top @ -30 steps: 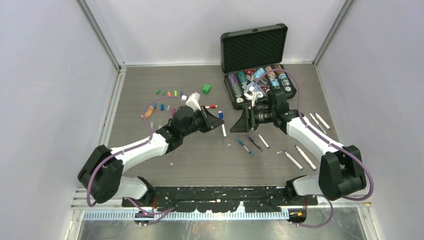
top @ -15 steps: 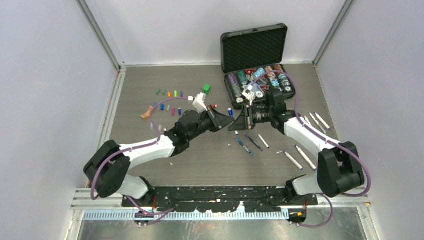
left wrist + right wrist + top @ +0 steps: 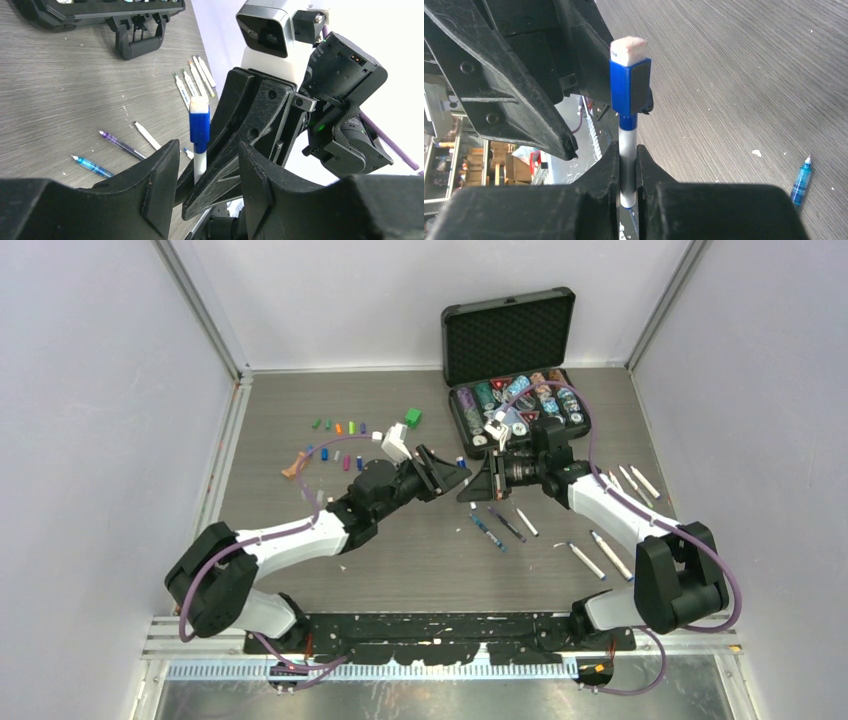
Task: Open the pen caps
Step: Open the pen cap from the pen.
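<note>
1. A case is set at the far right of the table, with chips packed in it.
2. Loose pen caps are laid in rows at the far left, with a small cube to their right.
3. Pens are scattered near the centre, and further pens lie at the right.
4. Above the centre, one pen is clamped in the right gripper. Its cap is seemingly flanked by the left gripper, whose fingers are parted.

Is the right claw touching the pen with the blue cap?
Touching. The right wrist view shows the right claw closed on the pen, at its white barrel.
</note>
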Available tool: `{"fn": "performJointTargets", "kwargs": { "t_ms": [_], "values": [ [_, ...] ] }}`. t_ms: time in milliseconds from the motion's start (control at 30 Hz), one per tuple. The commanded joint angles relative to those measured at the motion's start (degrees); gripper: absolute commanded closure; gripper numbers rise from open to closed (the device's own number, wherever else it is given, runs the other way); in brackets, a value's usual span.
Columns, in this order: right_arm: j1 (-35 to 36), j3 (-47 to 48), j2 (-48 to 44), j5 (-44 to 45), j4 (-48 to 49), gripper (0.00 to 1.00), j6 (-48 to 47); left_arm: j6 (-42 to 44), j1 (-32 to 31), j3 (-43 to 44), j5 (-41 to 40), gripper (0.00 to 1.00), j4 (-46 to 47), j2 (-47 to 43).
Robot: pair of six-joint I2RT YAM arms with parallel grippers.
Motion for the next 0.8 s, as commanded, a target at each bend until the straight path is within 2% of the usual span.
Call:
{"fn": "performJointTargets", "kwargs": {
  "t_ms": [0, 367, 467, 533, 667, 700, 767],
  "values": [
    [0.4, 0.6, -1.7, -1.6, 1.6, 0.99, -1.2, 0.5, 0.5, 2.5, -1.7, 0.52, -0.5, -0.7],
    [1.3, 0.6, -1.1, -2.4, 1.1, 1.00, -1.6, 0.9, 1.0, 4.8, -1.7, 0.64, 0.8, 1.9],
    [1.3, 0.6, -1.4, -2.4, 1.0, 1.00, -1.7, 0.9, 1.3, 5.1, -1.7, 0.71, 0.9, 2.1],
    [1.3, 0.6, -1.4, -2.3, 1.0, 1.00, -1.8, 0.9, 1.4, 5.1, -1.6, 0.79, 0.9, 2.4],
    [1.6, 0.7, -1.1, -2.3, -0.1, 0.99, -2.7, 0.8, 1.9, 5.0, -1.6, 0.82, 1.0, 2.5],
    [1.7, 0.8, -1.0, -2.2, -0.7, 0.99, -3.2, 0.9, 2.2, 4.9, -1.6, 0.84, 1.2, 2.4],
    [2.0, 1.2, -0.8, -1.7, -2.5, 1.00, -4.9, 0.5, 3.0, 4.4, -1.7, 1.00, 1.4, 2.0]
  ]
}}
